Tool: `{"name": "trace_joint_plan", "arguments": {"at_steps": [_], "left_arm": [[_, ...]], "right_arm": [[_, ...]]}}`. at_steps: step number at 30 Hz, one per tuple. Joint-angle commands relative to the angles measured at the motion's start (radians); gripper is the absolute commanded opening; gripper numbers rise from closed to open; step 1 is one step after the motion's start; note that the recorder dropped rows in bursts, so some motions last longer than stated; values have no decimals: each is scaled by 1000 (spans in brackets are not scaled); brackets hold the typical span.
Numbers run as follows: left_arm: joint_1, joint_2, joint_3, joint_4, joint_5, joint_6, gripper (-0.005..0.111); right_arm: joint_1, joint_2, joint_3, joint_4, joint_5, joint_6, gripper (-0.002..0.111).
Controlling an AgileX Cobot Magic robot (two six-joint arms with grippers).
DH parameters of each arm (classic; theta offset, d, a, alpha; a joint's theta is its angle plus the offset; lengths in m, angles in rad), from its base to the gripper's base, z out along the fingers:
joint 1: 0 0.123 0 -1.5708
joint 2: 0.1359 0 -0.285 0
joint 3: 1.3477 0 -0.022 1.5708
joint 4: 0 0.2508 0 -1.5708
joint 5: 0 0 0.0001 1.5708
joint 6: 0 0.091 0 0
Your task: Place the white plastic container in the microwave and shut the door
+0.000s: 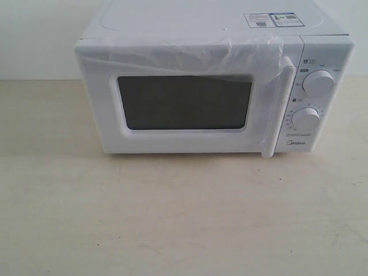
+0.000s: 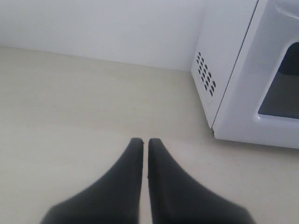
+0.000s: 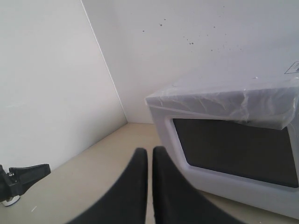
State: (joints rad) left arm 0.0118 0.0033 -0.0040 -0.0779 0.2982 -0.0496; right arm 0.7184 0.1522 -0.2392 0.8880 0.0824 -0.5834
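The microwave [image 1: 213,80] stands on the pale counter [image 1: 172,213] in the upper middle of the exterior view, with its front to the camera. The door [image 1: 184,103] is closed and its dark window gives no view inside. Loose clear film [image 1: 195,54] lies over the top edge of the door, and the white handle [image 1: 277,109] stands upright at the door's right side. Right of the handle are two round knobs, one [image 1: 318,82] above the other [image 1: 306,118]. Stickers [image 1: 271,20] sit on the top of the microwave, near the upper right. Where the container is cannot be told from these views. In the left wrist view the left fingers [image 2: 131,172] are pressed almost together with only a thin slit between them, and they hold nothing; the microwave's side with vent holes [image 2: 205,73] is at the right of that frame. In the right wrist view the right fingers [image 3: 133,182] are also nearly together and hold nothing, with the door just beyond them. A small black clamp [image 3: 23,179] shows at the lower left.
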Motion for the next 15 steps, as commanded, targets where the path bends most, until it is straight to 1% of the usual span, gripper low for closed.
{"name": "trace_joint_plan", "arguments": {"at_steps": [1,15], "left_arm": [[4,-3,4,-16,-16,-11,4],[4,-3,4,-10,-14,-11,4]], "right_arm": [[1,-1,1,-6,0,-2,0],[1,-1,1,-19,0,-17,0]]}}
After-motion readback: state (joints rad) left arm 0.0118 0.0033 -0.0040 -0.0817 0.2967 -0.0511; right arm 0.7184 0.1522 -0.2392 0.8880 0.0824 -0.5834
